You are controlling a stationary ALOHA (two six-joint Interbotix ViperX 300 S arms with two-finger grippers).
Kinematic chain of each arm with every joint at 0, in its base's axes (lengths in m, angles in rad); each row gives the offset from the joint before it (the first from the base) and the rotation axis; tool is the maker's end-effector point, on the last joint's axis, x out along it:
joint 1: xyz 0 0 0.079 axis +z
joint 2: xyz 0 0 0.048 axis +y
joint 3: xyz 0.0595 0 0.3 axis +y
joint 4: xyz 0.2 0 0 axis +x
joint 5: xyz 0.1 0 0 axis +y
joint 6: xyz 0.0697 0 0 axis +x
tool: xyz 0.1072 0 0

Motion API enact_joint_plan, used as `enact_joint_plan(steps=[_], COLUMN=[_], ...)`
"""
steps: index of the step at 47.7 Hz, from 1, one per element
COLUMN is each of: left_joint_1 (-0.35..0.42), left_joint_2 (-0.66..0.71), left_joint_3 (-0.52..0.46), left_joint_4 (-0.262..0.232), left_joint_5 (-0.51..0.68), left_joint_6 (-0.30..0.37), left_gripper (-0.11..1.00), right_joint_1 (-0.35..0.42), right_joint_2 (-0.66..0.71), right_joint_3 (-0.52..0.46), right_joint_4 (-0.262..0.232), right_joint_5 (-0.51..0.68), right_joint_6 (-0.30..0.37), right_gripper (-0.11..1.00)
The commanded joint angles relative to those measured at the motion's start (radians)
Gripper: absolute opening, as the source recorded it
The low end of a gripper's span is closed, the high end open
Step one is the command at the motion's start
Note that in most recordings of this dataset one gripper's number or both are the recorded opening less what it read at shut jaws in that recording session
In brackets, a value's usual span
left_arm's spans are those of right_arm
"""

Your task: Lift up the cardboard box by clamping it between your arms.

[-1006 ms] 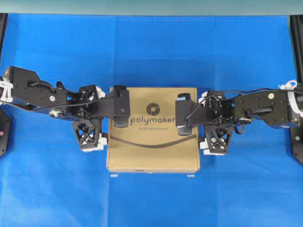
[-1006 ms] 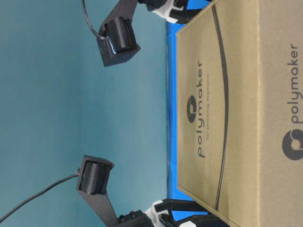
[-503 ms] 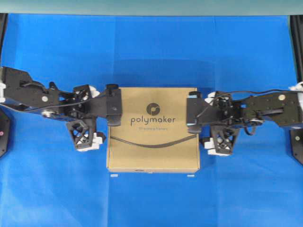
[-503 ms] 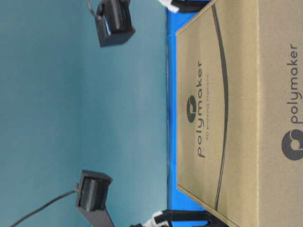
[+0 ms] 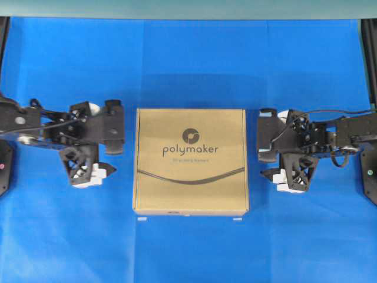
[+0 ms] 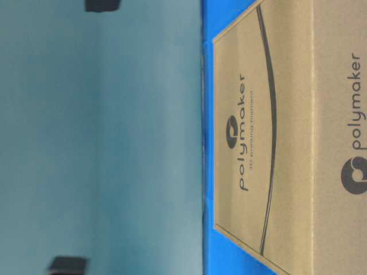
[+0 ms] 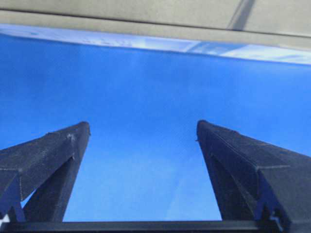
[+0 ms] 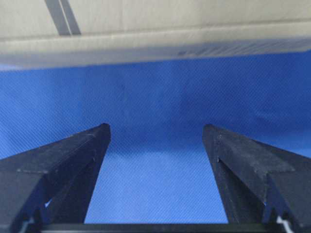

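From overhead, the cardboard box point(image 5: 190, 160) is seen lying flat at the middle of the blue cloth point(image 5: 188, 65). The left gripper point(image 5: 97, 141) is held near the box's left edge, the right gripper point(image 5: 277, 150) near its right edge; neither touches it.

At table level, the box's printed top fills the right of the view.

In each wrist view, the fingers point(image 7: 53, 150) point(image 8: 243, 155) are spread wide, with nothing between them and the box edge beyond.

A blue cloth point(image 5: 188, 65) covers the whole table surface. Along its far edge runs a teal wall point(image 5: 177, 8). Two small white tabs point(image 5: 142, 219) lie on the cloth, toward its near side, well apart from each other.
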Motion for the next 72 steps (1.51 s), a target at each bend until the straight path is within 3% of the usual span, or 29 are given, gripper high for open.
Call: enact_joint_plan(steps=[1, 25, 40, 61, 72], left_joint_1=[0.0, -0.026, -0.032, -0.023, -0.023], left_joint_2=[-0.061, -0.29, -0.425, -0.673, -0.738], left_joint_3=[-0.008, 0.031, 0.077, 0.169, 0.179], left_joint_4=[0.0, 0.0, 0.0, 0.0, 0.0], left_joint_5=[-0.005, -0.006, -0.026, -0.103, -0.109], left_joint_6=[0.0, -0.005, -0.015, -0.029, -0.032], left_gripper=[0.87, 0.86, 0.86, 0.86, 0.86], right_joint_1=[-0.009, -0.011, -0.009, -0.011, -0.011], right_joint_2=[-0.055, -0.344, -0.528, -0.756, -0.816], right_joint_3=[-0.008, 0.037, 0.095, 0.143, 0.169], right_joint_4=[0.003, 0.009, 0.009, 0.005, 0.005], right_joint_5=[-0.011, -0.014, -0.041, -0.026, -0.025], right_joint_6=[0.006, 0.011, 0.083, 0.086, 0.086], right_gripper=[0.99, 0.99, 0.99, 0.99, 0.99])
